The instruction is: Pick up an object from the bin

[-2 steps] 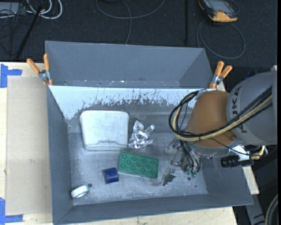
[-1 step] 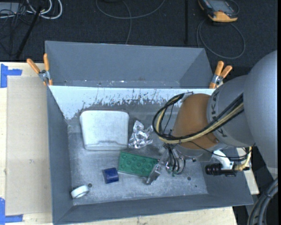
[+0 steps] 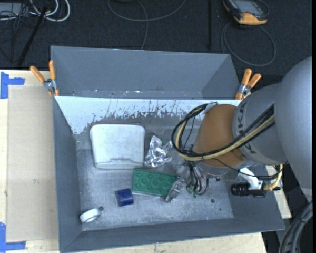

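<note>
My gripper hangs low in the bin's right middle, under the brown wrist cover, at the right end of a flat green studded building plate. It seems to touch the plate's right edge; I cannot tell whether it has hold of it. A crumpled piece of silver foil lies just behind the plate, left of the gripper. A small dark blue block sits on the floor to the plate's front left.
A white rounded rectangular tray lies upside down at the back left. A small white ring-shaped cap rests near the front left corner. The arm and its cables fill the bin's right side.
</note>
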